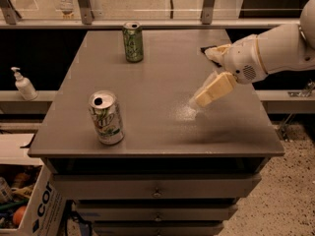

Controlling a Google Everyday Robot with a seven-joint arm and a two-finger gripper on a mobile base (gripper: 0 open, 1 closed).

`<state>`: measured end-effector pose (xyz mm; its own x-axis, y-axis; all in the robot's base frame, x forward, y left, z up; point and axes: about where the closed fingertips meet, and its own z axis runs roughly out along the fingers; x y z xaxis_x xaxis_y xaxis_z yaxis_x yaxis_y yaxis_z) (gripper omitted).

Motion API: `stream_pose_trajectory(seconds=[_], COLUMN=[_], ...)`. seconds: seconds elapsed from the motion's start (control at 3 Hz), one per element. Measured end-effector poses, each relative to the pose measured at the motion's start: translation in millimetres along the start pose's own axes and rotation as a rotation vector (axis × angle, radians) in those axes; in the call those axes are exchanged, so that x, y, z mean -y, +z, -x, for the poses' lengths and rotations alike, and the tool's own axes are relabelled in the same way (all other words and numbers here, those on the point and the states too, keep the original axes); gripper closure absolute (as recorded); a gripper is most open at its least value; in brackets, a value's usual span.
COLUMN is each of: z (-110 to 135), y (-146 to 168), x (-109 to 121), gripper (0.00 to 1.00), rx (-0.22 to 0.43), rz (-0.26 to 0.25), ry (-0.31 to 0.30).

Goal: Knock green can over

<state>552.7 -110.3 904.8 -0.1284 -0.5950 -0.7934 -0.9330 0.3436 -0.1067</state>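
The green can (133, 42) stands upright near the far edge of the grey table (162, 136), left of centre. A mostly white and silver can (106, 118) with an opened top stands upright near the front left. My gripper (207, 93) reaches in from the right on a white arm (275, 48) and hangs low over the right-middle of the table. It is well to the right of the green can and nearer the front, touching neither can.
A white pump bottle (22, 85) stands on a ledge left of the table. A cardboard box (29, 210) with clutter sits on the floor at the lower left. Drawers (157, 188) are under the tabletop. A rail with posts (206, 6) runs behind.
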Motion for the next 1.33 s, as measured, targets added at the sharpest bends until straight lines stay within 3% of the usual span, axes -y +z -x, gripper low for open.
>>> stream_pose_trajectory(seconds=[0.67,1.0,1.33], z=[-9.7,-6.1,13.4], y=[56.1,82.5,108.3], x=[23.1,40.5,62.9], gripper=[0.00,0.00,0.00], rx=[0.262,0.396,0.509], rz=[-0.028,-0.058,-0.106], ry=[0.085,0.105,0.124])
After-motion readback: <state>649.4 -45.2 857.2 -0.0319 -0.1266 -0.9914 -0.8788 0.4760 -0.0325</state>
